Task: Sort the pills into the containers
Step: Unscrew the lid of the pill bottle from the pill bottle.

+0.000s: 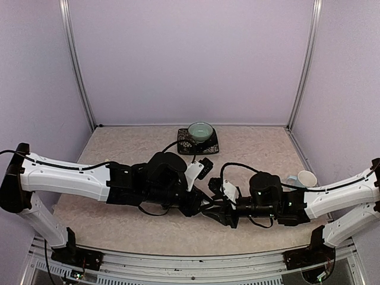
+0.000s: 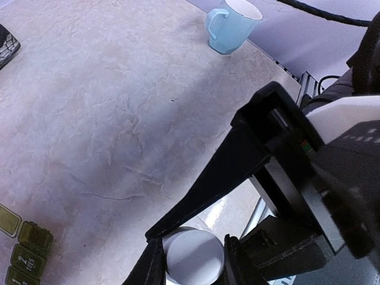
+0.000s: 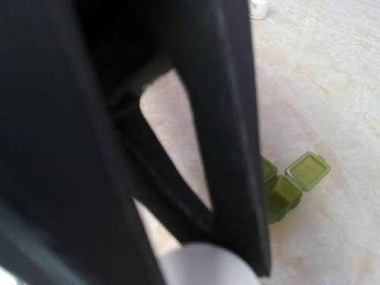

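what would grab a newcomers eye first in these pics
The left arm and right arm meet at mid-table, a white round object pinched in the left hand. Behind them a teal bowl sits on a dark mat at the far edge, with a pale blue mug off to the right. Close by lies the dark green strip of containers, one lid flipped open.

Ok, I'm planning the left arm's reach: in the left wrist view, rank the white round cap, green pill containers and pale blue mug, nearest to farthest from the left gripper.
1. white round cap: between the fingers of the left gripper, bottom centre.
2. green pill containers: bottom left corner.
3. pale blue mug: top of view, farthest off.
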Robot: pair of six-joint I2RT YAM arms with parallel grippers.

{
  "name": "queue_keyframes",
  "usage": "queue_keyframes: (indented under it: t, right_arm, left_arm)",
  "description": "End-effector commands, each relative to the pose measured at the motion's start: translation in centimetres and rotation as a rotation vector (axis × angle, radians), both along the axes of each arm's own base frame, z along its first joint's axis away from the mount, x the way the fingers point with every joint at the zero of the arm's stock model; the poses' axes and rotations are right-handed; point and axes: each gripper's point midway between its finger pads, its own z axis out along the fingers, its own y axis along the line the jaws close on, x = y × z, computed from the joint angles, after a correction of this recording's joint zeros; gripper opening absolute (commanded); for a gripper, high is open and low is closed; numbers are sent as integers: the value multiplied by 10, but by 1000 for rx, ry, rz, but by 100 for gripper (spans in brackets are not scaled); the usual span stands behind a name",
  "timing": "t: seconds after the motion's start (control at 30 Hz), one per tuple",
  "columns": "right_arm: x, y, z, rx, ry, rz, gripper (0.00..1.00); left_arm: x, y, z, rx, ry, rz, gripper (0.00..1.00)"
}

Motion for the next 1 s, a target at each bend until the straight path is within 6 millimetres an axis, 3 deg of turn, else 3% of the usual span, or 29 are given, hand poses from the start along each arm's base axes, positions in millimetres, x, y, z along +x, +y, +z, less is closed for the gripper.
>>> queue_keyframes:
  t: [0.0,0.07,0.2,0.3,0.5,0.97]
  right_arm:
    - [-1,13,40,108,-44,8,45]
    - [1,12,42,112,-44,-5,52]
    - [3,8,41,115,-41,-28,78]
    - [2,3,42,131,-47,-35,85]
    - [-3,-1,46,185,-62,-15,85]
    - [-16,-11,88,411,-129,29,69]
  left_arm:
    - [8,2,6,-10,-17,44,11]
    - [11,4,14,-26,-26,58,11]
    - [13,8,25,-52,-40,80,11]
    - [14,11,33,-70,-45,90,11]
    - [11,12,49,-122,-39,85,11]
    - [0,19,84,-301,8,58,12]
